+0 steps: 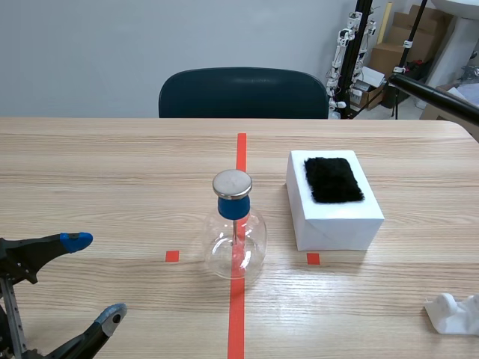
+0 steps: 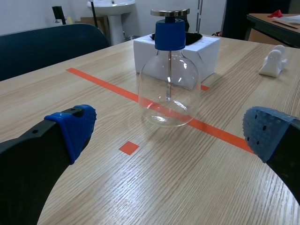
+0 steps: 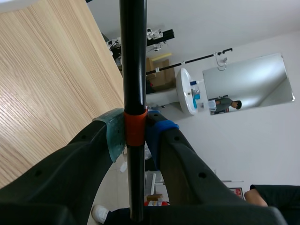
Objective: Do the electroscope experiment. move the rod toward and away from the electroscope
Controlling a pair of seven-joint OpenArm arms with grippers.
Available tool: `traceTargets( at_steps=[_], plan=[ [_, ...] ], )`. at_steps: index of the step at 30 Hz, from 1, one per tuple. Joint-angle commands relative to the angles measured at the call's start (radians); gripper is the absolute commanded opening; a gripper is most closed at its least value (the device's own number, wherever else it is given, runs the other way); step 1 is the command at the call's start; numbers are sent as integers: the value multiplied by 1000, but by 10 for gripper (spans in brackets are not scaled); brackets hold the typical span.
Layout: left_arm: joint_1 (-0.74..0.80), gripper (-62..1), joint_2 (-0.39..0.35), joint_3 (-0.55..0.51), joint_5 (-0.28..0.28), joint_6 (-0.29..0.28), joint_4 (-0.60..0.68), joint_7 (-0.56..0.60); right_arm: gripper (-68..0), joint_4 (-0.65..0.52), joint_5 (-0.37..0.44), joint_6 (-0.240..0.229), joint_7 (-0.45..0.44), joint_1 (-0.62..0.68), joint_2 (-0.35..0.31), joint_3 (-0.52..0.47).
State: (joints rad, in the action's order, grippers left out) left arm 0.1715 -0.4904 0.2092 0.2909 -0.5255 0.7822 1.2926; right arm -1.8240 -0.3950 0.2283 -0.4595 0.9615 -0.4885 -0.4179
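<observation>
The electroscope [image 1: 235, 228] is a clear glass flask with a blue stopper and a round metal disc on top, standing on the red tape line mid-table; in the left wrist view the electroscope [image 2: 169, 70] stands ahead of my left gripper [image 2: 173, 129]. My left gripper [image 1: 96, 278] rests low at the near left, open and empty. A black rod [image 3: 133, 61] with an orange band is pinched between the pads of my right gripper [image 3: 135, 131]. In the scene view only the rod's end [image 1: 438, 94] shows, raised at the far right edge.
A white box [image 1: 333, 202] with a black fur patch [image 1: 333, 179] on top sits right of the flask. A white moulded piece [image 1: 453, 313] lies at the near right. A dark chair [image 1: 243, 93] stands behind the far table edge.
</observation>
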Motion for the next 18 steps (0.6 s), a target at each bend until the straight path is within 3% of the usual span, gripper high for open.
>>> traceTargets(
  at_steps=[1,18],
  plan=[
    [-3,14,-6,-8,-10,-1,10,19,-677,-14,11,16,-3,-14,-10,-16],
    [-3,14,-6,-8,-10,-1,10,19,-677,-14,11,18,0,-14,-10,-15]
  ],
)
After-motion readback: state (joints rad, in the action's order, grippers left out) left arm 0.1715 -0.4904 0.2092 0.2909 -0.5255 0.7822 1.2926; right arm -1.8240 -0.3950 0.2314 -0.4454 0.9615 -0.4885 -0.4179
